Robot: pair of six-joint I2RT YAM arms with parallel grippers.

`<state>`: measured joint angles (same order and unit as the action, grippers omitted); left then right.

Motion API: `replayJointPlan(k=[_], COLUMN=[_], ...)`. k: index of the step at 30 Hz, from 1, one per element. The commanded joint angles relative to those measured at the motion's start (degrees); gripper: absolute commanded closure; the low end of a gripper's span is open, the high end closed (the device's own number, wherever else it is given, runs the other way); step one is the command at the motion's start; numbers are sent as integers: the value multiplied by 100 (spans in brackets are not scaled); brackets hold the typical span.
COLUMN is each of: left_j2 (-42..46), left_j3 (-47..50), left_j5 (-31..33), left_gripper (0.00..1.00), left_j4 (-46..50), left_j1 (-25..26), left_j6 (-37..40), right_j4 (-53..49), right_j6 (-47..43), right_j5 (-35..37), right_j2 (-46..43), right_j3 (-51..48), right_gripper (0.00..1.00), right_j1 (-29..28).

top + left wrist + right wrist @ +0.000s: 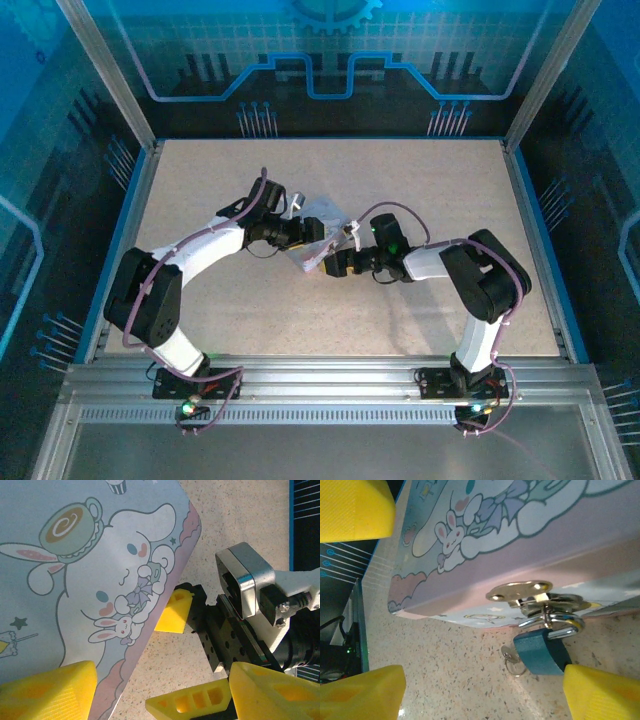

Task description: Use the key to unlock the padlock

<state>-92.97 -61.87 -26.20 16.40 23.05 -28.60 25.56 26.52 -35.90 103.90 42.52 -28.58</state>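
Top external view: a speckled beige table sits inside aluminium frame posts and blue walls printed with circuit-like lines. The left arm and right arm bend inward from the near edge and meet near the table's middle at a pale tin box. The left gripper lies over the box. The right gripper sits at the box's near edge, facing it. From this height the lock is too small to make out.

Left wrist view brings the lid close, printed with a long-eared cartoon character, a teacup and stars. The left gripper's yellow fingers are spread and clamp nothing. One is over the lid's corner and the other is over bare table beside the box edge. Whether the first rests on the lid I cannot tell. Across that edge, the right gripper's yellow fingertip and black body point at the box.

Right wrist view looks along the box's side wall. A teal-blue padlock hangs by its silver shackle from the hasp, its body down on the table. The key, tiny with a wire ring, touches the padlock's lower end. Whether it is seated in the keyhole is unclear. The right gripper's fingers stand wide apart and hold nothing, with the padlock between them, nearer the right-hand one.
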Motion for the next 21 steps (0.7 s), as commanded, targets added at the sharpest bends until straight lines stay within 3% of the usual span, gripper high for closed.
replayJointPlan(k=[1, 9, 16, 21], left_j2=[-68, -47, -51, -20], left_j3=[-133, -82, -29, -12], left_j5=[53, 71, 58, 67], left_gripper=[28, 28, 29, 29], left_j4=[170, 145, 109, 104], left_j1=[-20, -37, -42, -47], left_j6=[-49, -40, -50, -62], right_j4=[5, 820, 1664, 1749], right_j6=[51, 281, 612, 668], right_j5=[-60, -130, -435, -359], right_j2=[-182, -309, 6, 194], right_j3=[-130, -463, -473, -396], right_gripper=[18, 18, 25, 27], right_j1=[-30, 263, 353, 366])
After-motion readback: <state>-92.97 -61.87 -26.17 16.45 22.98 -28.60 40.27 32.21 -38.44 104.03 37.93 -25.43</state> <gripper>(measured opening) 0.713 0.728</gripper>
